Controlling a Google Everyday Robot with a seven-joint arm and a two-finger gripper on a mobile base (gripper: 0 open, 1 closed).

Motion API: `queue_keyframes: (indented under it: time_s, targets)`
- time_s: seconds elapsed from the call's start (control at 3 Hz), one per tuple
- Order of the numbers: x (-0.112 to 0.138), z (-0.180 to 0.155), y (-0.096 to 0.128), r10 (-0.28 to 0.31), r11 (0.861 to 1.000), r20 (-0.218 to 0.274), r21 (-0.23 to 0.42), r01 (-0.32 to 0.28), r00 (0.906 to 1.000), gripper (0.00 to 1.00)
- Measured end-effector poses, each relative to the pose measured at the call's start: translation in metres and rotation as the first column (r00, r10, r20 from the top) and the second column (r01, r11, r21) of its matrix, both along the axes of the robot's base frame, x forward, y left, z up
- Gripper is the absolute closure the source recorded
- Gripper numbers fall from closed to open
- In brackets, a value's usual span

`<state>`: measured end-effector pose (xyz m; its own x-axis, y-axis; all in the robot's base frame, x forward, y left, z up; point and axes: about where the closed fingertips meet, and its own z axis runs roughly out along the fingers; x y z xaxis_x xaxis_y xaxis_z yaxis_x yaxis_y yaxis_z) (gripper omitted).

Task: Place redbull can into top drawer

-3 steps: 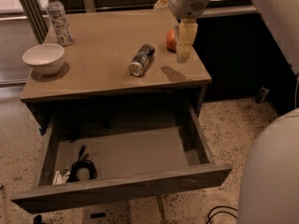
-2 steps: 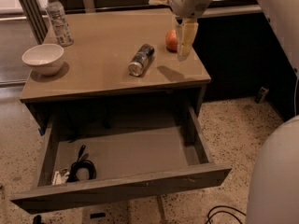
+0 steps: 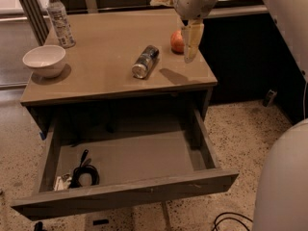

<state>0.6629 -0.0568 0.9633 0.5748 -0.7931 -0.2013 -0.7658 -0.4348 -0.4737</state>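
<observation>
Tabletop (image 3: pixel 101 47) bears the redbull can (image 3: pixel 145 61); gripper (image 3: pixel 189 56), rightward, partly hides an apple (image 3: pixel 176 41).

Dim warm light; pincer (image 3: pixel 189 54) over right edge of table (image 3: pixel 96 78) casts soft shadow on top; recess beneath dark.

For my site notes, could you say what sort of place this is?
Probably an office or lab: speckled floor, table with open drawer, cables. The gripper hangs beside the apple.

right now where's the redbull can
In the camera view the redbull can lies on its side on the table, right of centre, just left of the apple; the end effector hovers near the table's right edge, beside the apple.
</observation>
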Motion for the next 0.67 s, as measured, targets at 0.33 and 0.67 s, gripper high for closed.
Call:
queue_keyframes:
  time_s: [0.33, 0.67]
  targets:
    - [0.004, -0.005, 0.006, 0.083, 0.996, 0.040, 0.022, -0.084, 0.9957, 0.00]
    - [0.016, -0.016, 0.020, 0.248, 0.959, 0.110, 0.115, -0.260, 0.9625, 0.00]
